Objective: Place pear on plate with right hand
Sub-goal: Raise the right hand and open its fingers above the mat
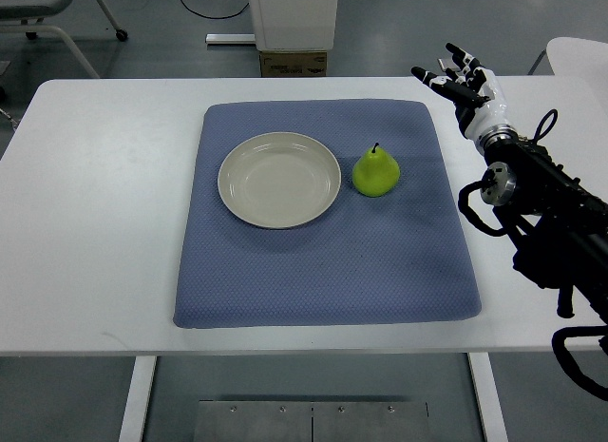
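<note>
I am looking down on one white counter (95,271) that is filling most of the frame, and on it one blue mat (323,271) is lying across the centre. On the mat, a little left of centre, one cream plate (237,190) is sitting with nothing in it. One green pear (376,171) is standing upright on the mat just to the right of the plate, close to its rim but apart from it as far as I can tell. So I am judging the task as barely started: the pear is not lifted, the plate is waiting, and the whole of the reach, grasp, carry and set-down is left to do. One arm is coming in from the right edge of the frame, dark and cabled along the lower right, and the right hand (458,76) is hovering at the upper right, beyond the mat's corner and well apart from the pear. Its fingers (446,64) are spreading out loosely and are holding nothing. I am seeing no left arm anywhere in the frame. Counting it up: one counter, one mat, one plate, one arm and hand, one pear.
</note>
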